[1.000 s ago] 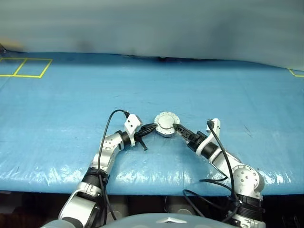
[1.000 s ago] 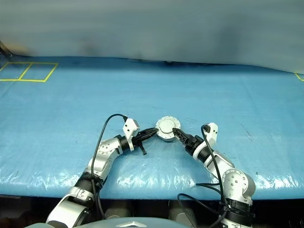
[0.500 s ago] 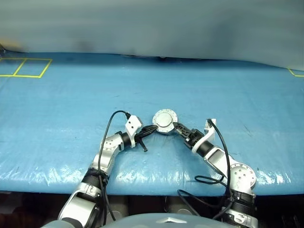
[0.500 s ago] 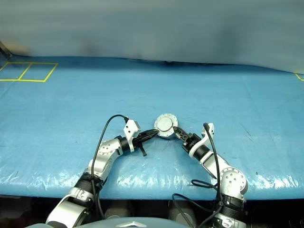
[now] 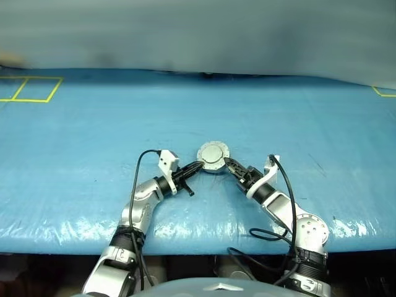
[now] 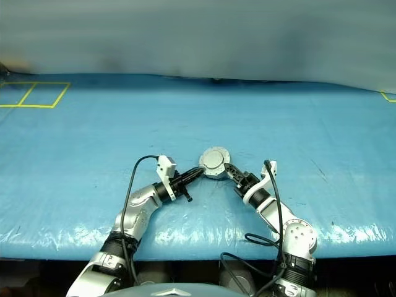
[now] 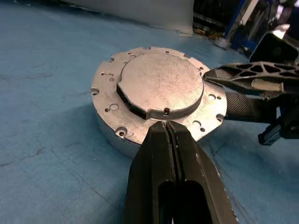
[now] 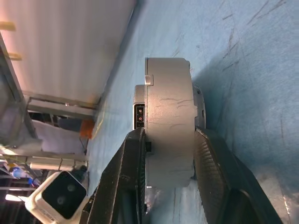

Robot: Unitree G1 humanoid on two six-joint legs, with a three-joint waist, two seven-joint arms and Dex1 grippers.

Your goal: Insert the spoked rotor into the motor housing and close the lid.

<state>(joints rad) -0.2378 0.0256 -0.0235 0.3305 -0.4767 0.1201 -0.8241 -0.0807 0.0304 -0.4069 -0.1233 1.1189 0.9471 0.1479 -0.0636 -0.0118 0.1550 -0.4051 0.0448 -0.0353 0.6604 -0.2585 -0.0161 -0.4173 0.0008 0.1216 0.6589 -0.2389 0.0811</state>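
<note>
Motor housing [image 5: 213,156]: lying near the middle of the table [image 5: 74,154], slightly toward the near edge, with the lid [image 7: 161,81] sitting flat on top of it.

Left gripper [image 5: 197,167]: reaching in from the housing's left, its tip meeting the edge of the lid from above.

Right gripper [image 5: 230,164]: reaching in from the housing's right, its two fingers [image 8: 212,158] bracketing the housing, one lying over the lid and the other under the base.

Taped rectangle [image 5: 31,90]: lying at the far left corner of the table, well apart from the housing.

Wall [image 5: 198,31]: standing behind the table's far edge.
</note>
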